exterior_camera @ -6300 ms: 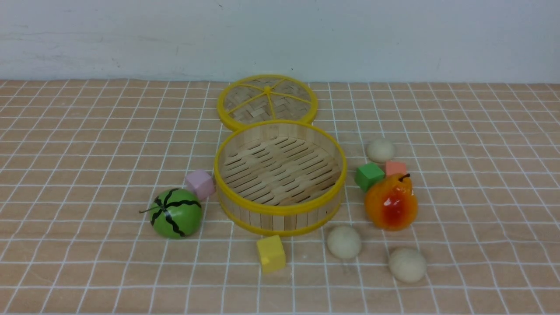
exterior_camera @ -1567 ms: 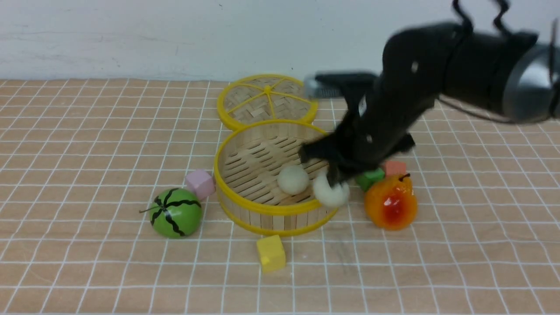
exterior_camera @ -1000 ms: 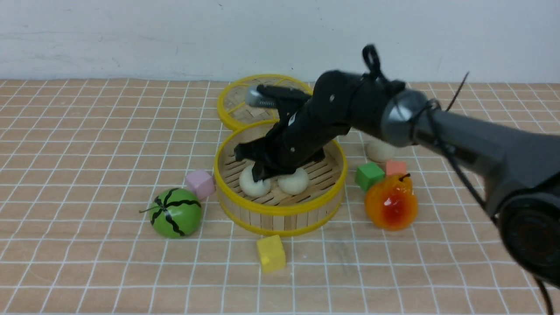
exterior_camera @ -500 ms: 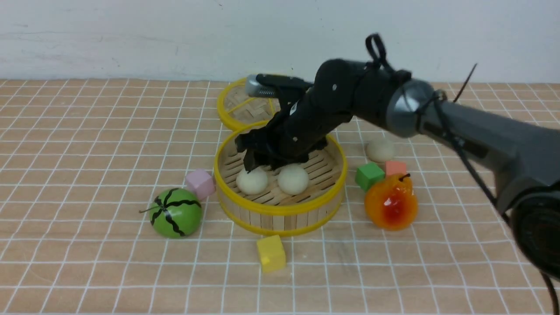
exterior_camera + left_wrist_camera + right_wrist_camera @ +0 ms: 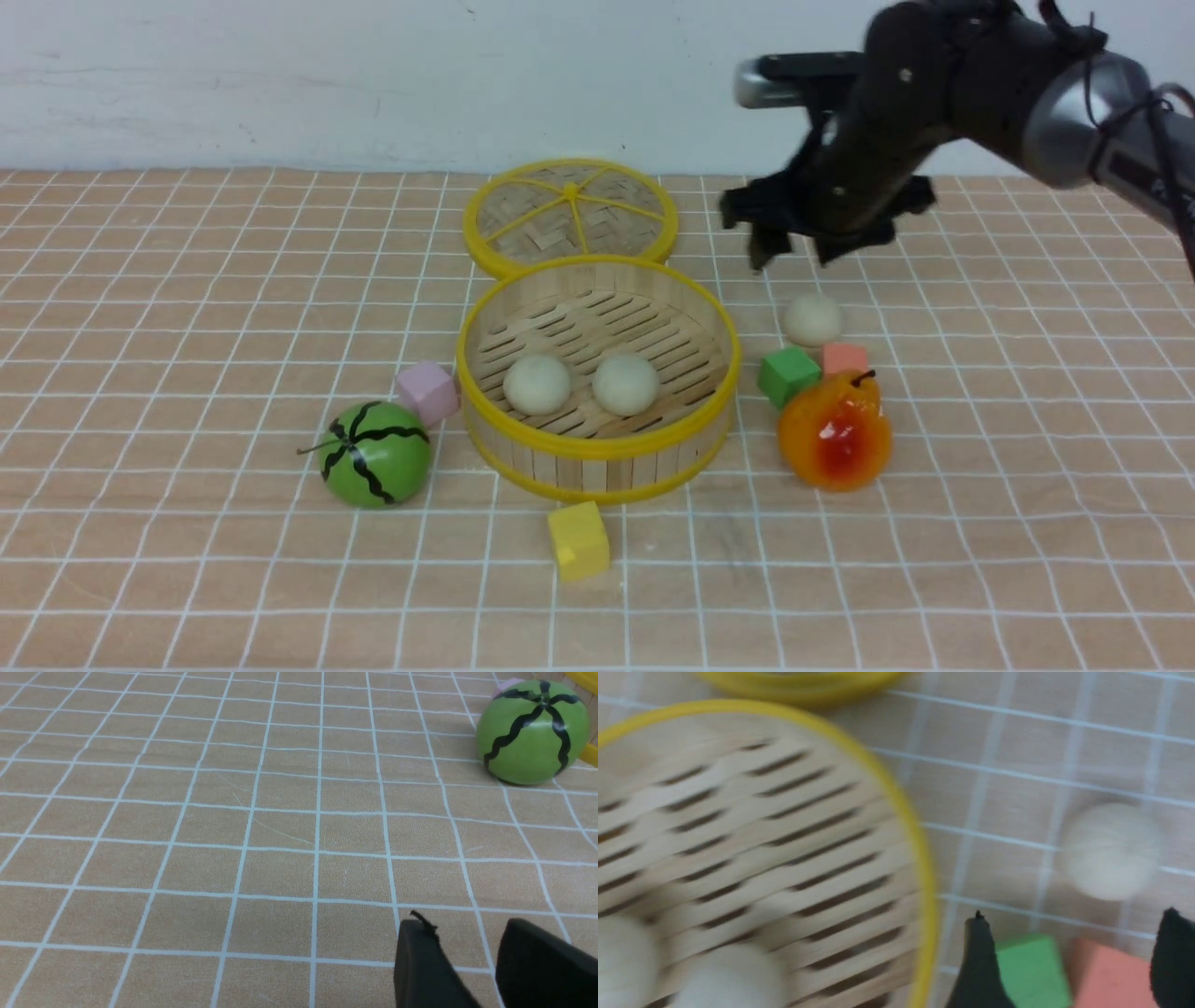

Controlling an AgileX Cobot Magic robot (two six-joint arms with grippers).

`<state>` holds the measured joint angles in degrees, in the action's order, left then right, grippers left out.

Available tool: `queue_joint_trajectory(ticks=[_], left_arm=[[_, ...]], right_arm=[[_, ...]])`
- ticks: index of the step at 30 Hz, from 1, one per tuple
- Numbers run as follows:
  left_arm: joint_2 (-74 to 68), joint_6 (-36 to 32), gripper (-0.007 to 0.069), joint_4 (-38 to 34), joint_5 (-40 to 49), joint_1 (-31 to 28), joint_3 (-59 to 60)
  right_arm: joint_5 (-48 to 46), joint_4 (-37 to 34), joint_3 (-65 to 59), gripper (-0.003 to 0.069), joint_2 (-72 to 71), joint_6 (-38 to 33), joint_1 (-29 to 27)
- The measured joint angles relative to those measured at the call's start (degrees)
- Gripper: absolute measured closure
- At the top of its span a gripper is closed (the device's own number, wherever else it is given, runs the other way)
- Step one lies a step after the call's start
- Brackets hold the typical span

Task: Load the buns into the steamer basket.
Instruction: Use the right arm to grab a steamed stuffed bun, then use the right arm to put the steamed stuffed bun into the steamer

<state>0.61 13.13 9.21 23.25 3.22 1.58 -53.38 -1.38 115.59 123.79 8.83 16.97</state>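
Note:
The steamer basket [image 5: 597, 450] stands mid-table with two cream buns inside, one on the left [image 5: 537, 385] and one on the right [image 5: 625, 384]. The third bun [image 5: 813, 320] lies on the cloth right of the basket. My right gripper [image 5: 789, 252] is open and empty, hovering above and just behind that bun. In the right wrist view the third bun [image 5: 1111, 851] lies ahead of the open right gripper [image 5: 1073, 914], beside the basket rim [image 5: 924, 882]. My left gripper [image 5: 460, 924] is empty, jaws slightly apart, low over bare cloth.
The woven lid [image 5: 571, 217] lies behind the basket. An orange pear [image 5: 834, 432], a green cube [image 5: 787, 375] and a salmon cube [image 5: 845, 357] crowd just in front of the third bun. A yellow cube [image 5: 579, 539], pink cube [image 5: 427, 392] and toy watermelon [image 5: 375, 455] sit near the basket.
My right gripper let go of the second bun in the basket, then rose and swung right and back to above the third bun. Both buns stay in the basket.

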Motion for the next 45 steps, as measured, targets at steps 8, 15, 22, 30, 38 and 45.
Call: queue_joint_trajectory(ticks=[8,15,22,30,38,45], left_arm=[[0.00,0.00,0.0386,-0.05,0.00,0.00,0.00],[0.00,0.00,0.0386,-0.05,0.00,0.00,0.00],[0.00,0.00,0.0386,-0.05,0.00,0.00,0.00],[0.00,0.00,0.0386,-0.05,0.00,0.00,0.00],[0.00,0.00,0.0386,-0.05,0.00,0.00,0.00],[0.00,0.00,0.0386,-0.05,0.00,0.00,0.00]], right_arm=[[5.64,-2.30,0.00,0.0305,6.12,0.53,-5.73],[12.97,-4.70,0.00,0.0352,9.06,0.60,-7.20],[16.19,-6.24,0.00,0.0367,11.76,0.64,-7.20],[10.62,-7.36,4.23,0.0638,11.59,0.64,-7.27],[5.41,-18.32,12.89,0.0655,7.48,-3.94,-4.94],[4.93,-25.76,13.64,0.0648,9.82,-11.16,1.56]])
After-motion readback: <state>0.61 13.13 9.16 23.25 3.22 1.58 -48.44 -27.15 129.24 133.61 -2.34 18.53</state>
